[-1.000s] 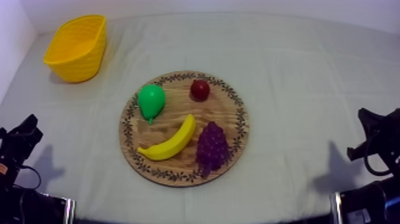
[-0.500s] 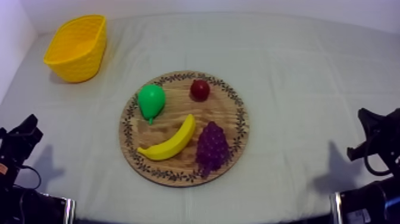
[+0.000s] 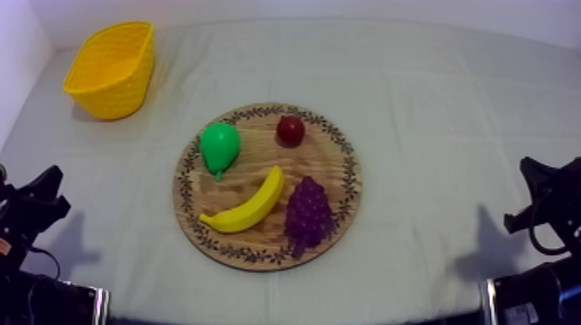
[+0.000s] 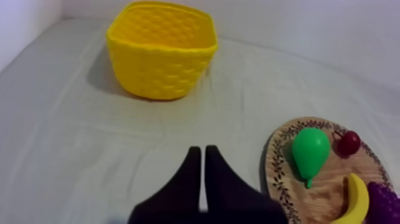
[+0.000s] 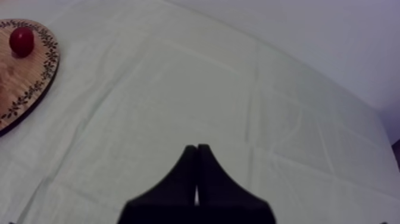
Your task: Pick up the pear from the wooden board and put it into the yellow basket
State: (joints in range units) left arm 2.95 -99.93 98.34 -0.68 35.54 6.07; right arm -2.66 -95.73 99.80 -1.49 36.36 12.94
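Observation:
A green pear [image 3: 219, 146] lies on the upper left part of the round wooden board [image 3: 333, 147], stem toward the front; it also appears as the pear [image 4: 310, 152] on the board [image 4: 277, 162]. The yellow basket [image 3: 111, 68] stands at the far left corner, seen closer as the basket [image 4: 161, 49]. My left gripper [image 3: 45, 192] moves above the table at the left edge, shut on nothing, its fingers a narrow wedge [image 4: 202, 154] over bare cloth between basket and board. My right gripper [image 3: 529, 173] rests low at the right edge, also shut on nothing [image 5: 197, 150].
On the board lie a small red fruit [image 3: 290, 130], a banana [image 3: 248, 205] and a bunch of purple grapes [image 3: 308, 213]. A white wall [image 3: 13, 60] borders the table's left side near the basket. The red fruit [image 5: 22, 42] sits far from my right gripper.
My left gripper has shifted slightly toward the right. The fruit, the board, the basket and the right arm have stayed put.

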